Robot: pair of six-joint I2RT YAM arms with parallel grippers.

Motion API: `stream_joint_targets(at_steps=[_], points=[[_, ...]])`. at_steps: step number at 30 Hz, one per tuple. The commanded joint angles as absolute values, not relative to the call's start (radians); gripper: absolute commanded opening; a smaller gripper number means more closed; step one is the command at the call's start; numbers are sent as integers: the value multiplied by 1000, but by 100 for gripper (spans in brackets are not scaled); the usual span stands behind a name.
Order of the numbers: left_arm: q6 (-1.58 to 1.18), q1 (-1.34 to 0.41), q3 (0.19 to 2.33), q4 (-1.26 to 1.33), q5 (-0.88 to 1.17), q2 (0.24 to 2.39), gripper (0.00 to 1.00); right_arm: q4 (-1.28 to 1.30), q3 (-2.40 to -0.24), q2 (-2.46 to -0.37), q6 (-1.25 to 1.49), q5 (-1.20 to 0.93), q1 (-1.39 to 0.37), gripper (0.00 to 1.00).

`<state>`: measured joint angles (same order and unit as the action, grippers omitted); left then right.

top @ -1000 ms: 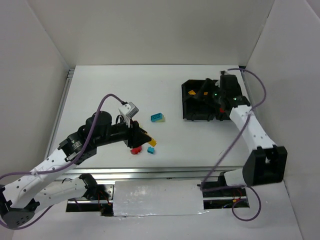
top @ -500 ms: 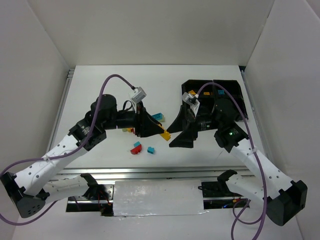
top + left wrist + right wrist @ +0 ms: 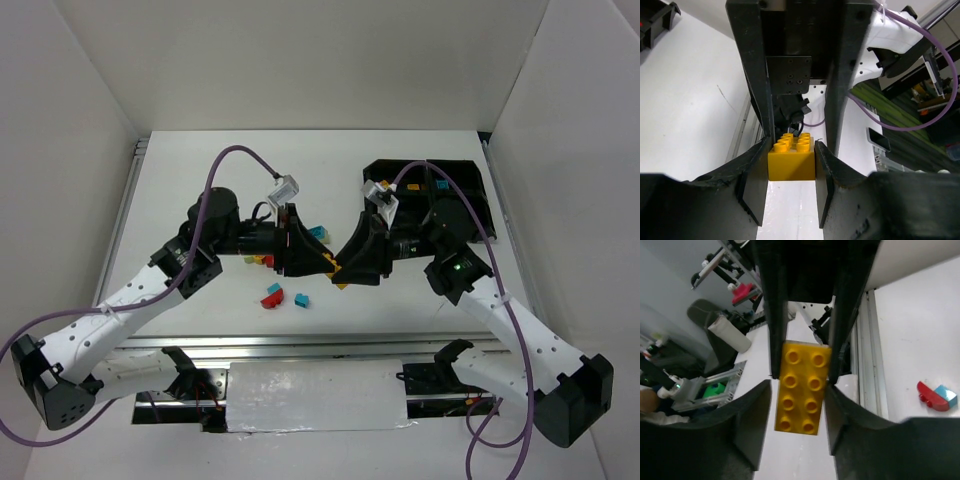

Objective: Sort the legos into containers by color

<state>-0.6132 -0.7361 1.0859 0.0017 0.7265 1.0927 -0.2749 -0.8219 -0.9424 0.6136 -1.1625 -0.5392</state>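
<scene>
The left gripper (image 3: pixel 322 262) pinches the yellow brick (image 3: pixel 791 161) above the counter's middle, toward the near edge; the right gripper (image 3: pixel 352 268) flanks the brick's other end, and I cannot tell whether its jaws press on it; the tray (image 3: pixel 470 180) sits in the far right corner.

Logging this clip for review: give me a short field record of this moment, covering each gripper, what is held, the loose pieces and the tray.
stage: grippers meet tip to tip above the table; looks like a handover
left gripper: shut on the yellow brick
right gripper: open, fingers either side of the same brick
loose pieces: red brick, blue brick, teal brick
tray: far right, largely hidden by the right arm
</scene>
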Motion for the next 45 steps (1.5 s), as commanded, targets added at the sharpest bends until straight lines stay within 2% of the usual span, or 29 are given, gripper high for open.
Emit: stream_joint_targets(at_steps=[1, 2, 3, 6, 9, 12, 13, 14, 16, 19, 20, 21, 24, 25, 28, 31, 38, 45], points=[[-609, -732, 1103, 66, 765, 1094, 0, -360, -868, -968, 661, -1121, -563, 50], [-597, -732, 1107, 46, 753, 1094, 3, -362, -871, -972, 663, -1108, -571, 9], [-588, -732, 1114, 32, 735, 1092, 3, -347, -871, -982, 660, -1092, -572, 0], [-560, -732, 1140, 3, 660, 1081, 4, -318, -865, -996, 638, -1083, -572, 0], [-540, -732, 1184, -34, 568, 1075, 10, -331, -839, -992, 630, -1075, -574, 0], [-526, -732, 1212, -52, 500, 1081, 43, -295, -841, -997, 604, -1034, -572, 0], [-528, -732, 1216, -58, 477, 1081, 87, -261, -848, -1000, 588, -1019, -572, 0], [-528, -732, 1221, -69, 422, 1081, 99, -243, -853, -1012, 581, -999, -572, 0], [-526, -732, 1232, -83, 359, 1077, 100, -189, -873, -1052, 569, -944, -571, 0], [-537, -732, 1259, -164, 117, 1055, 99, -37, -946, -1171, 566, -826, -529, 0], [-549, -732, 1285, -204, -70, 1051, 100, 0, -969, -1208, 577, -777, -508, 0], [-558, -732, 1304, -303, -168, 1048, 100, 103, -997, -1244, 587, -718, -482, 0], [-583, -727, 1338, -457, -406, 1040, 99, 283, -1121, -1371, 624, -358, -379, 0], [-559, -727, 1336, -474, -417, 1035, 99, 313, -1184, -1431, 647, -201, -326, 0], [-514, -723, 1307, -529, -400, 1003, 100, 409, -1345, -1566, 681, 28, -246, 0], [-480, -721, 1229, -570, -400, 953, 100, 511, -1530, -1701, 680, 170, -210, 0], [-398, -715, 1109, -635, -376, 850, 100, 707, -1880, -1986, 658, 245, -120, 1], [-385, -713, 991, -588, -408, 746, 100, 680, -1876, -2026, 644, 272, -106, 3]])
